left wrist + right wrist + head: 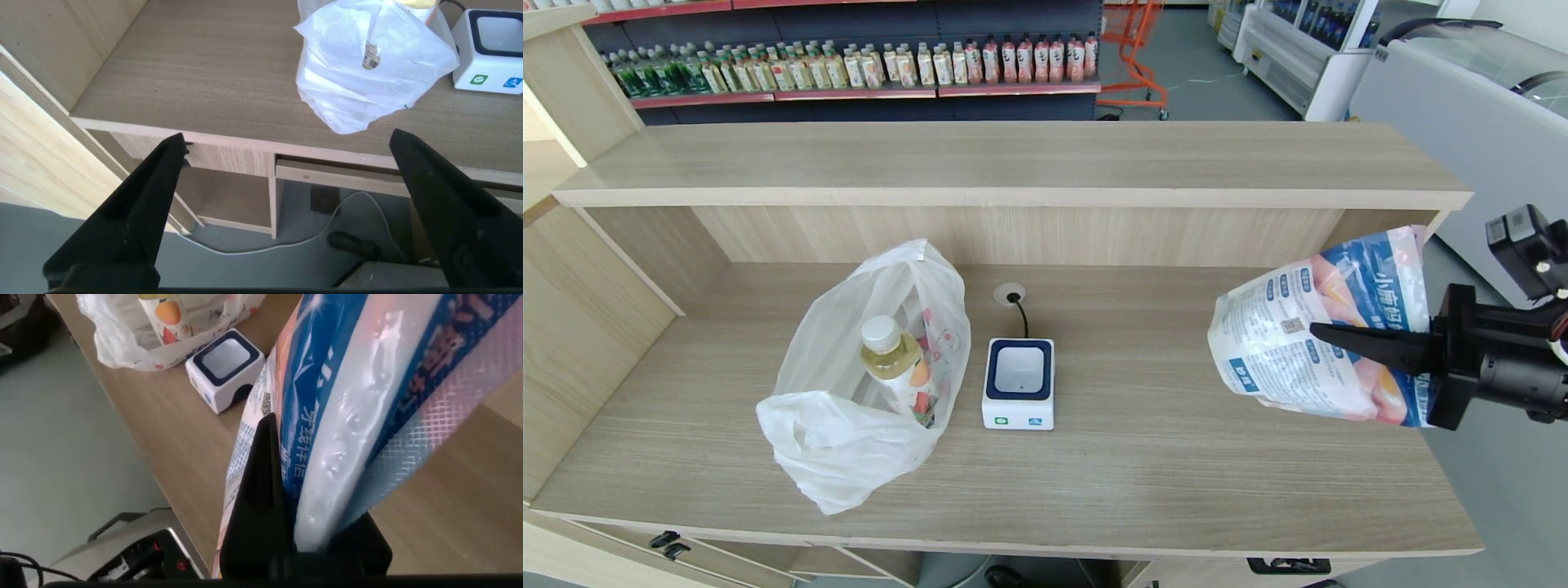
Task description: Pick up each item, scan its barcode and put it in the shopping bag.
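right hand (1329, 333) grips the packet (1278, 363) — scanner (1018, 382) well beyond its tips; left hand (288, 140) wide — shopping bag (368, 77) just ahead.

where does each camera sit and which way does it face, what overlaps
Head view: on the head, facing forward and down at the wooden counter; the right gripper shows, shut on the blue-and-white plastic packet.
Left wrist view: off the counter's front edge, looking past the open left gripper at the white plastic shopping bag.
Right wrist view: on the right wrist, looking along that gripper and the packet at the counter.
Shared: all three show the bag and the white box-shaped scanner.
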Tool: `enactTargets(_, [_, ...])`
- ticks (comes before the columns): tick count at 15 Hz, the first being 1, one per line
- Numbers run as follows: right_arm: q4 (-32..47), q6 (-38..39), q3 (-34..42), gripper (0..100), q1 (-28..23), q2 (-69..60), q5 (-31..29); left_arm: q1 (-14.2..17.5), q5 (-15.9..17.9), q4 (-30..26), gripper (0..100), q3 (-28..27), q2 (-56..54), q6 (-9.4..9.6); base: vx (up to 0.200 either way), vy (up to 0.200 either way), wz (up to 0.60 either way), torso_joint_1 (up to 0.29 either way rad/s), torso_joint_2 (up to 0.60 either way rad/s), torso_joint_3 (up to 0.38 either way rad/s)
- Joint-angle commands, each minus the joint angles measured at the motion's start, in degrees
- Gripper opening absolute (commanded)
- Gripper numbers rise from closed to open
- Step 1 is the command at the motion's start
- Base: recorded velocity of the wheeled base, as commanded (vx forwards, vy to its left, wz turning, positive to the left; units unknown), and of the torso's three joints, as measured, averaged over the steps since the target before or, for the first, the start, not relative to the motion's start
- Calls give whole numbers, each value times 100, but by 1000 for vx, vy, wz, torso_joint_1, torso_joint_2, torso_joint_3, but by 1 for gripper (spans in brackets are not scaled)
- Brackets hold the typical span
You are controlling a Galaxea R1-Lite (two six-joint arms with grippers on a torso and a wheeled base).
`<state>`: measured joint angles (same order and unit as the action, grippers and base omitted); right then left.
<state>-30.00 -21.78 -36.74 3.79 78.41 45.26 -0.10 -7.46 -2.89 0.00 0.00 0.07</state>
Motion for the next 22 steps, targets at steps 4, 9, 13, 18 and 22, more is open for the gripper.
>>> enactTargets(4, [3, 210, 431, 0, 60, -388, 158, 1, -1, 8, 100, 0, 9, -25, 0, 150, 0, -2, 1, 4])
enactTargets(9, [-6, 377, 396, 0, 52, -370, 211, 1, -1, -1, 100, 0, 0, -16, 0, 200, 0, 7, 4, 2])
enactTargets(13, [-6, 377, 326, 0, 52, -221, 229, 1, -1, 8, 100, 0, 9, -7, 0, 200, 0, 4, 4, -1])
enactTargets(18, [-155, 201, 36, 0, 43, 289, 193, 1, 8, -1, 100, 0, 0, 45, 0, 160, 0, 2, 3, 2])
enactTargets(22, [-612, 139, 27, 0, 34, 632, 185, 1, 8, -1, 100, 0, 9, 54, 100, 0, 0, 0, 1, 4])
